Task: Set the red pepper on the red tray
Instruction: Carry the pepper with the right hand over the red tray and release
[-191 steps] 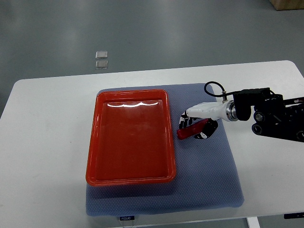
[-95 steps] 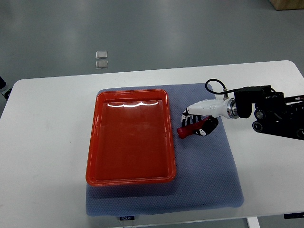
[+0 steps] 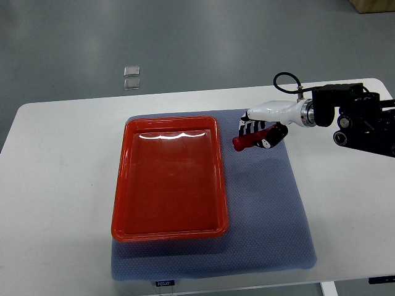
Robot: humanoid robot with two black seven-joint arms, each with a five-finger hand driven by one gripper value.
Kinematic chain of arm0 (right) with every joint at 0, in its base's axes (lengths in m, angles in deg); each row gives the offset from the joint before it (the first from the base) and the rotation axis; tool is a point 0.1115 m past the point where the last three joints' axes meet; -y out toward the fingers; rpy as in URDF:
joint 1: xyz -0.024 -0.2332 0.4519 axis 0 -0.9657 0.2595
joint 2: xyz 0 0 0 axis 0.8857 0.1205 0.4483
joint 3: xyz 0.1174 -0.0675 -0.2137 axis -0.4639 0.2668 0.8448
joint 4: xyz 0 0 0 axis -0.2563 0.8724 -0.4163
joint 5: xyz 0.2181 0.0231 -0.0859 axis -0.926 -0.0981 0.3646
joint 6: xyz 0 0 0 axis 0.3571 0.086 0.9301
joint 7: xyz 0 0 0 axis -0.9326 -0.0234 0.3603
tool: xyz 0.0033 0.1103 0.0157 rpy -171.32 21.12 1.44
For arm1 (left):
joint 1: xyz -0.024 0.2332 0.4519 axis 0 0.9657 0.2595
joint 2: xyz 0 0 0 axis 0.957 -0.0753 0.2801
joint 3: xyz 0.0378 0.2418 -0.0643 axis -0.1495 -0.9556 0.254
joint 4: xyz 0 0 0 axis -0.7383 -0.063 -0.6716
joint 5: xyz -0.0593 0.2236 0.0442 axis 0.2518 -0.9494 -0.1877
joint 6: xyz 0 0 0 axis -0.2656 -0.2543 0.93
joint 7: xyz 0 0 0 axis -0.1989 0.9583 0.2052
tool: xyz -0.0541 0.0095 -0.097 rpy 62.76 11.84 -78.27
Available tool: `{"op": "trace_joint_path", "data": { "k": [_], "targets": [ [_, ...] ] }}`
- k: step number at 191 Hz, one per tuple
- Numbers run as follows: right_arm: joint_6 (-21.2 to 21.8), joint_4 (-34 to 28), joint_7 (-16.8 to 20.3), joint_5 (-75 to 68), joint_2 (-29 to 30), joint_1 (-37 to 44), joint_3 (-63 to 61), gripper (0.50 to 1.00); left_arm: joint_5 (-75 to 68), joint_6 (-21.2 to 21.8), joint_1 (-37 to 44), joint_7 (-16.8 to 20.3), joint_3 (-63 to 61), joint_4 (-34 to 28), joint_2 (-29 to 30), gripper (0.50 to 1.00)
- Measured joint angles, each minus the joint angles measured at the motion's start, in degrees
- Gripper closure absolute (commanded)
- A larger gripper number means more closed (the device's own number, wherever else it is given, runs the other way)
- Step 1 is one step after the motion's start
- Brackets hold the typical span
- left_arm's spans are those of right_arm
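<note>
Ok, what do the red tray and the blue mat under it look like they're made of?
The rectangular red tray looks like glossy moulded plastic: a bright glare streak sits along its far end and its corners are rounded. The blue-grey mat looks like soft fabric or foam with a matte finish, given its fine dotted weave, though which one is unclear.

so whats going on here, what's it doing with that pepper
The right hand is shut on a red pepper and holds it over the blue mat, near the mat's far edge and just right of the red tray. The tray is empty, so the pepper has not been placed yet. The left arm is out of view.
</note>
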Motion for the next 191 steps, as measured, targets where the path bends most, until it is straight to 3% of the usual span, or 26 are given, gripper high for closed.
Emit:
{"op": "trace_joint_path", "data": {
  "k": [105, 160, 179, 191],
  "targets": [
    [-1.00, 0.21, -0.30, -0.17, 12.59, 2.91, -3.36, 0.942, 0.00, -0.02, 0.00, 0.00, 0.00, 0.00, 0.00, 0.500],
    [-4.79, 1.85, -1.06, -1.24, 19.15, 0.72, -5.68, 0.920, 0.00, -0.02, 0.00, 0.00, 0.00, 0.00, 0.00, 0.500],
    [-4.96, 2.47, -1.06, -1.40, 20.22, 0.01, -5.89, 0.885, 0.00, -0.02, 0.00, 0.00, 0.00, 0.00, 0.00, 0.500],
    [-5.00, 2.74, -1.06, -1.41, 20.69, -0.58, -5.92, 0.822, 0.00, -0.02, 0.00, 0.00, 0.00, 0.00, 0.00, 0.500]
  ]
}}
